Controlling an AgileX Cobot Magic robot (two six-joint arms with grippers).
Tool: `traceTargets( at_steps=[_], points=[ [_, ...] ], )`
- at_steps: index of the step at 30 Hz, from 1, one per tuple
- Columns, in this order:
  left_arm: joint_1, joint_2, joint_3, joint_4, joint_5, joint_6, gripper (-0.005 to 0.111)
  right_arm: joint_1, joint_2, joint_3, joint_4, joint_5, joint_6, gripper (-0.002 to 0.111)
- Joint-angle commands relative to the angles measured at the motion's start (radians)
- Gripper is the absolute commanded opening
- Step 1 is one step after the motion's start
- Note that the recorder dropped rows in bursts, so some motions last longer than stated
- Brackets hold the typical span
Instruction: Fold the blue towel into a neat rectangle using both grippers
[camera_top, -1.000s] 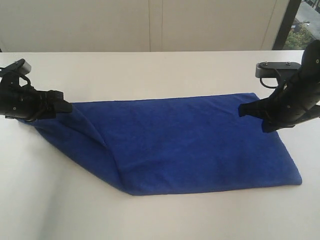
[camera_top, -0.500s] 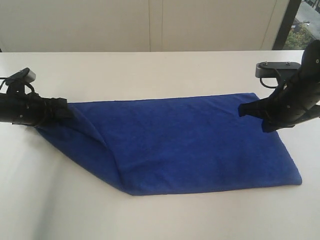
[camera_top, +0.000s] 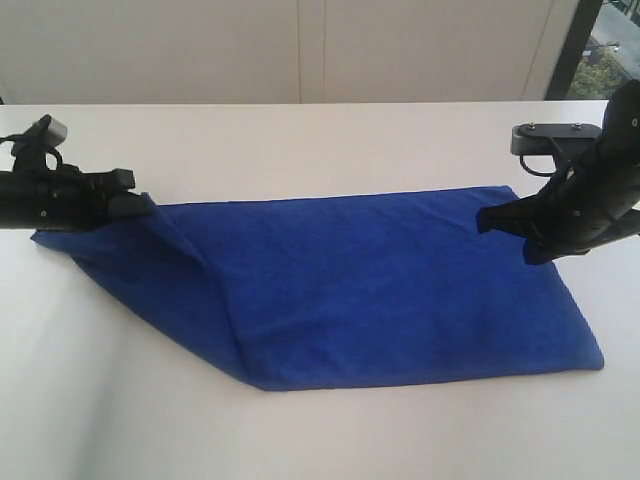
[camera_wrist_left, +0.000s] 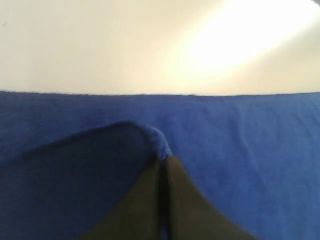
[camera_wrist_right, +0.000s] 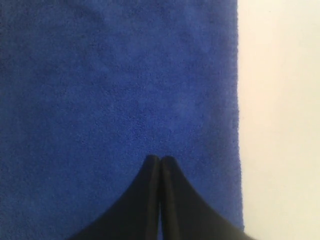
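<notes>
Now, on my feed the blue towel (camera_top: 380, 290) lies flat across the middle of the white table (camera_top: 300, 140) as a skewed strip, its L end rucked into a diagonal crease. L gripper (camera_top: 140, 205) is pinched tight on a raised nub of cloth at the far-L corner; R gripper (camera_top: 487, 220) sits closed at the far-R corner, but I can't tell if cloth is between its 2 jaws. Looks light, soft and floppy w/ no stiffness, so I'd grip at the hemmed corners and keep tension btwn arms.
</notes>
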Motion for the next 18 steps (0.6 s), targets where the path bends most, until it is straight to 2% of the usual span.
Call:
traceTargets(
  at_steps=[1, 9, 12, 18],
  points=[
    [-0.005, -0.079, -0.002, 0.024, 0.054, -0.135, 0.0, 0.0, -0.009, 0.005, -0.003, 0.001, -0.01, 0.0],
    [0.084, -0.207, -0.002, 0.462, 0.298, -0.517, 0.0, 0.0, -0.009, 0.005, -0.003, 0.004, -0.038, 0.0],
    [0.119, -0.239, -0.002, 0.621, 0.339, -0.598, 0.0, 0.0, -0.009, 0.005, -0.003, 0.004, -0.044, 0.0],
    [0.155, -0.259, -0.002, 0.776, 0.447, -0.662, 0.0, 0.0, -0.009, 0.005, 0.012, 0.004, -0.057, 0.0]
  ],
)
